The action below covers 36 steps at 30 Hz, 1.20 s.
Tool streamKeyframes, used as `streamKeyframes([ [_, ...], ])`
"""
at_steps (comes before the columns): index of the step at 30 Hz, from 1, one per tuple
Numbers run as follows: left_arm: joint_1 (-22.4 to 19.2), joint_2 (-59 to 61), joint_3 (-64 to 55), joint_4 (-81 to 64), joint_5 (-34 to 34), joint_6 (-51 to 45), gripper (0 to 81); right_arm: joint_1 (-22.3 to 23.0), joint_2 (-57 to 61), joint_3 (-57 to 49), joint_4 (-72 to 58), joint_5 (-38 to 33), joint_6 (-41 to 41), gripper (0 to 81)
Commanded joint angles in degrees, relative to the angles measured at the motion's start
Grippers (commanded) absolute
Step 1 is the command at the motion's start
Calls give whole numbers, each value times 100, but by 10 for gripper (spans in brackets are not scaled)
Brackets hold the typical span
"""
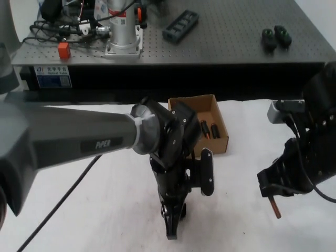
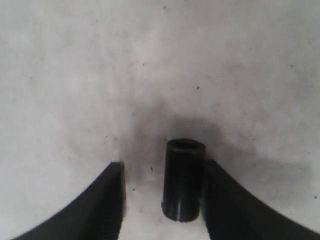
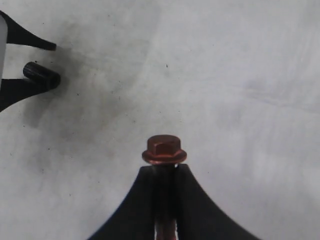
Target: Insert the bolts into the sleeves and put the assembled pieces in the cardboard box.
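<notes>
A black sleeve (image 2: 182, 180) lies on the white cloth between the fingers of my left gripper (image 2: 164, 164), which is open; the sleeve rests against one finger (image 2: 225, 200) with a gap to the other. In the high view that gripper (image 1: 170, 233) points down at the cloth, in front of the cardboard box (image 1: 220, 118). The box holds a few dark assembled pieces (image 1: 209, 129). My right gripper (image 3: 164, 172) is shut on a copper bolt (image 3: 164, 150), hexagonal head sticking out past the fingertips. In the high view the bolt (image 1: 275, 207) hangs at the right, above the cloth. The sleeve (image 3: 42, 75) lies off to one side of it.
A perforated metal bench (image 1: 231, 31) runs along the back with a black tray (image 1: 180, 25), two black parts (image 1: 275, 37), a red block (image 1: 64, 50) and cables. A black cable (image 1: 63, 199) crosses the cloth at the left. White cloth lies bare between the arms.
</notes>
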Motion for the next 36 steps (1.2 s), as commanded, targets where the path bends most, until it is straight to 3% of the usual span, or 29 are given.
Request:
streamKeyframes([
  [1, -4, 94, -38, -4, -6, -46, 281, -21, -67, -12, -111, -76, 29, 24],
  [5, -19, 94, -38, 18, -5, -227, 6, -21, -67, -12, -128, -76, 143, 24],
  [8, -56, 73, -132, -99, -5, -808, 9, -21, -67, -12, -379, -97, 190, 24],
  [11, -38, -174, -286, -376, 208, -2160, 9, -32, -177, -12, -821, -478, 450, 24],
  [17, 361, -1376, 263, -1448, 2240, -4576, 6, 0, -836, 140, -2170, -1015, 1089, 24],
  [21, 414, -2352, 1436, -3440, 2729, -5789, 6, 54, -1413, 748, -4415, -1592, 2240, 24],
  [27, 414, -3089, 2556, -5796, 3995, -6473, 6, 54, -1612, 1463, -6983, -2385, 4008, 24],
  [31, 414, -3195, 2620, -5871, 4665, -6497, 6, 54, -1612, 1464, -7057, -2578, 4144, 24],
  [36, 414, -3195, 2620, -5871, 4705, -6497, 6, 54, -1612, 1464, -7045, -3156, 4318, 24],
])
